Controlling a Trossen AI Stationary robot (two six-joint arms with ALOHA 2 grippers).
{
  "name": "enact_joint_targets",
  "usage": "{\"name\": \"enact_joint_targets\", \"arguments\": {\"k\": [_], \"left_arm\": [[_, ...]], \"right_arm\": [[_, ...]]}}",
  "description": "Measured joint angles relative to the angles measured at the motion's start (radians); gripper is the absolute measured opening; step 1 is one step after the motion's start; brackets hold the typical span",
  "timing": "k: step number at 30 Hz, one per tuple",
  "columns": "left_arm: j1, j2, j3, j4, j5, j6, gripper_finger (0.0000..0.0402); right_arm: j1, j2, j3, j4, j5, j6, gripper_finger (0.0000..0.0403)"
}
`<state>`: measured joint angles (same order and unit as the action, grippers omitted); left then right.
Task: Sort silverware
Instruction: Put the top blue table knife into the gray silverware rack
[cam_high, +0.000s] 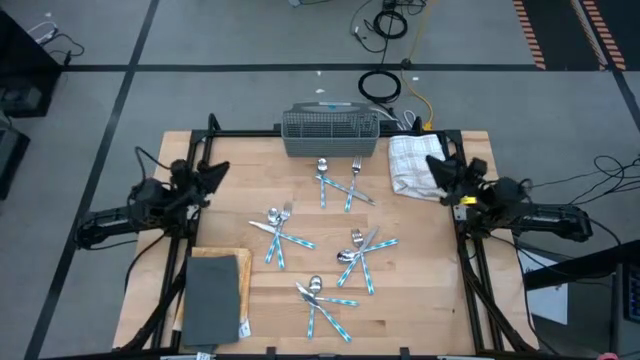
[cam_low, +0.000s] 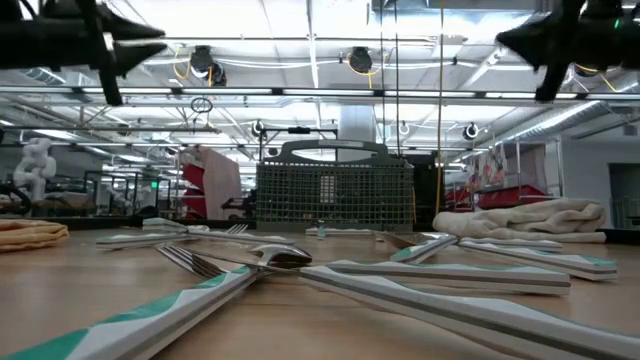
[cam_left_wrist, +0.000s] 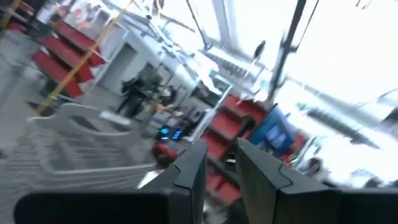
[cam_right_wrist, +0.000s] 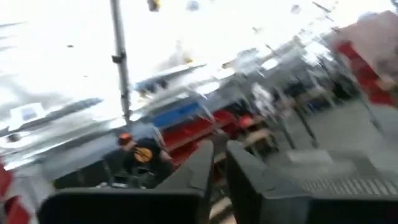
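The silverware lies in several small crossed heaps on the wooden table: one heap (cam_high: 336, 184) in front of the basket, one (cam_high: 279, 232) left of centre, one (cam_high: 362, 251) right of centre and one (cam_high: 321, 299) near the front edge. The pieces have silver heads and light blue patterned handles. In the low view the handles (cam_low: 430, 280) lie flat close to the camera. My left gripper (cam_high: 214, 171) hangs above the table's left edge and my right gripper (cam_high: 436, 166) above the right edge. Both are raised, empty, and open by only a narrow gap (cam_left_wrist: 221, 163) (cam_right_wrist: 220, 160).
A grey wire-mesh basket (cam_high: 332, 131) stands at the middle of the far edge. A white folded towel (cam_high: 412, 163) lies at the far right, just under my right gripper. A dark grey cloth on a folded tan cloth fills the near left corner. A person (cam_right_wrist: 142, 155) shows in the room beyond.
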<state>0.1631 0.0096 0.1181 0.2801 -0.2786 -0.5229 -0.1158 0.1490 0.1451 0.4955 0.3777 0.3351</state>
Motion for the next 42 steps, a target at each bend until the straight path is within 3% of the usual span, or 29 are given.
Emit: {"name": "enact_joint_targets", "arguments": {"k": [5,11,17,21,28,32,36,42], "left_arm": [[0.000,0.079,0.173,-0.084,0.000,-0.032,0.0089],[0.000,0.294,0.478,-0.257,-0.002,0.060,0.0073],[0.000,0.564,0.800,-0.783,-0.021,-0.065,0.0070],[0.000,0.721,0.932,-1.080,-0.070,-0.161,0.0070],[0.000,0.861,0.987,-1.234,-0.031,-0.206,0.0070],[0.000,0.881,0.987,-1.290,0.010,-0.227,0.0070],[0.000,0.874,0.987,-1.343,0.020,-0.163,0.0070],[0.000,0.856,0.987,-1.440,0.028,-0.070,0.0070]], "right_arm": [[0.000,0.067,0.212,-0.076,-0.092,-0.154,0.0097],[0.000,0.255,0.537,-0.452,-0.098,-0.283,0.0163],[0.000,0.511,0.775,-0.797,-0.092,-0.296,0.0192],[-0.001,0.673,0.865,-0.926,-0.088,-0.264,0.0194],[-0.024,0.901,0.899,-1.032,-0.103,-0.176,0.0194],[-0.025,0.998,0.898,-1.164,-0.247,-0.069,0.0194],[0.035,1.080,0.898,-1.258,-0.344,0.047,0.0194],[0.145,1.197,0.898,-1.257,-0.351,-0.021,0.0194]]}}
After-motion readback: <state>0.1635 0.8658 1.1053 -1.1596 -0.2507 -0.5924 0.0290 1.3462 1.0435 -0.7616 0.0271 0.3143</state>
